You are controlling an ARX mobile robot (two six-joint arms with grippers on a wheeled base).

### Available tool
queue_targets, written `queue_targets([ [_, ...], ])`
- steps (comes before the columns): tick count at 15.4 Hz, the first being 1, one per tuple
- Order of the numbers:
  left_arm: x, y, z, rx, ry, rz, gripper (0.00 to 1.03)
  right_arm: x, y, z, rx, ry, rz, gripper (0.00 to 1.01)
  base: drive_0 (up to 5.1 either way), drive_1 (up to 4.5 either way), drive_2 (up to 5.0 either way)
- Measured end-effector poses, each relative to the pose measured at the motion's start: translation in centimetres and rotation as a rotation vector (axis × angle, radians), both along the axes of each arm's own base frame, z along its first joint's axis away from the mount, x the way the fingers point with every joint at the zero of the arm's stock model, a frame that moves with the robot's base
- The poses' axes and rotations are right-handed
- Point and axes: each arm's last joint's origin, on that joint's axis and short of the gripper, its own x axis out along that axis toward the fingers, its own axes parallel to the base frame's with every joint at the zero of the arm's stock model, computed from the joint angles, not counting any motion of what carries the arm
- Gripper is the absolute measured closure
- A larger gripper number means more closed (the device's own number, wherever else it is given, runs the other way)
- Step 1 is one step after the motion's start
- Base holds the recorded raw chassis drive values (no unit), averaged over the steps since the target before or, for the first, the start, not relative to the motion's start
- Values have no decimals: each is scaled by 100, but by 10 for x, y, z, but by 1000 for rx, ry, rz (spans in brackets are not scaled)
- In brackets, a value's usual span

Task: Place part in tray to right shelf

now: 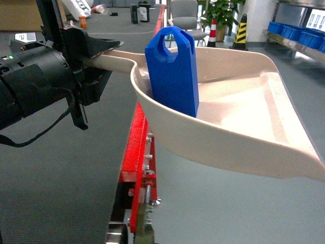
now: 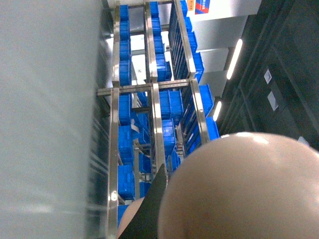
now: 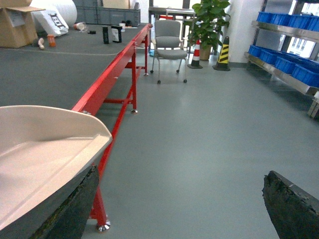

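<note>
We count one part (image 1: 172,71) standing upright in one tray (image 1: 244,117), handle hole up. Our left gripper (image 1: 99,63) clamps the tray's handle; our right gripper (image 3: 179,209) gapes wide, seemingly empty.

Warehouse: steel racks (image 2: 154,99) w/ blue crates (image 2: 169,104).

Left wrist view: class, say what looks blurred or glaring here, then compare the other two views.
Left wrist view: the tray is a soft close blur with glare spots; the crates are sharp. Head view: bright glare on the tray floor. Right wrist view: evenly lit, sharp.
</note>
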Motion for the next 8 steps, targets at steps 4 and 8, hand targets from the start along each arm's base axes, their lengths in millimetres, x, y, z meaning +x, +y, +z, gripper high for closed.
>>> queue_targets([
  [4,0,0,0,0,0,-3,89,0,0,0,1,-5,0,3,499,-240,-240],
  [8,0,0,-1,2,5,-1,89,0,0,0,0,0,0,3,503,-237,-237],
])
